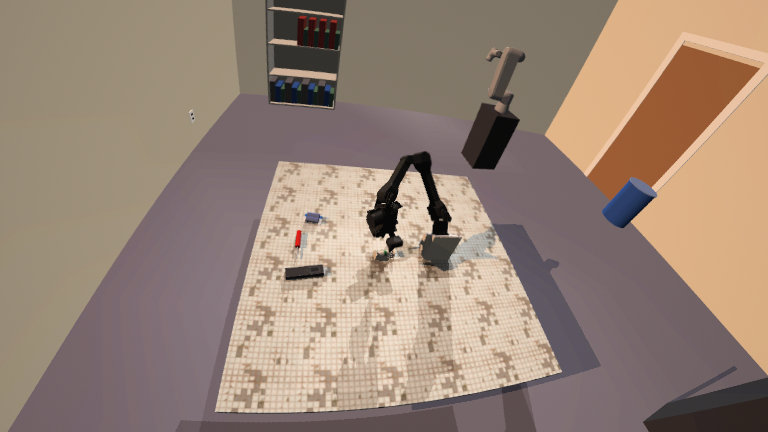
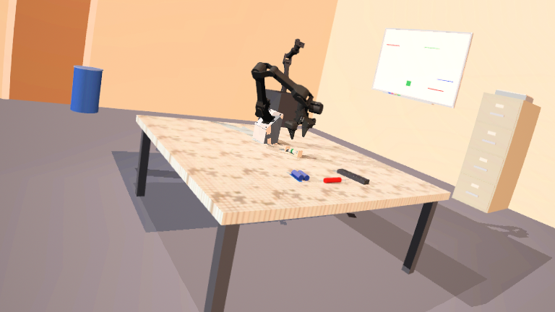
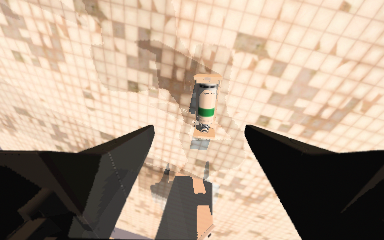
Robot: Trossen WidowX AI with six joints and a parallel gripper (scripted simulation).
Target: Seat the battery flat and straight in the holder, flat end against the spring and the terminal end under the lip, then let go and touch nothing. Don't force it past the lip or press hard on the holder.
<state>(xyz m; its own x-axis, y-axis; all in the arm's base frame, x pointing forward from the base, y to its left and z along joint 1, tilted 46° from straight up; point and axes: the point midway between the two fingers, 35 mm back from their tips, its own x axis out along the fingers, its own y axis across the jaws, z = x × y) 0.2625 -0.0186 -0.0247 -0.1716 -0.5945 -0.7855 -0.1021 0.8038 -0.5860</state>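
The battery (image 3: 205, 104) (image 2: 291, 151) is a pale cylinder with a green band. It lies lengthwise in the tan holder (image 3: 208, 77) (image 2: 299, 153) on the table, with one end at the holder's far end wall. The holder also shows faintly in the top view (image 1: 385, 255). My gripper (image 3: 199, 129) (image 2: 300, 131) (image 1: 390, 244) is open wide. It hangs a little above the battery, with a finger on each side and clear of it. Nothing is between the fingers.
A blue two-cylinder piece (image 2: 300, 175) (image 1: 313, 216), a red cylinder (image 2: 332, 179) (image 1: 297, 237) and a black bar (image 2: 353, 176) (image 1: 304, 271) lie on the table away from the holder. The arm's pale base box (image 2: 267, 129) (image 1: 440, 247) stands close behind the holder.
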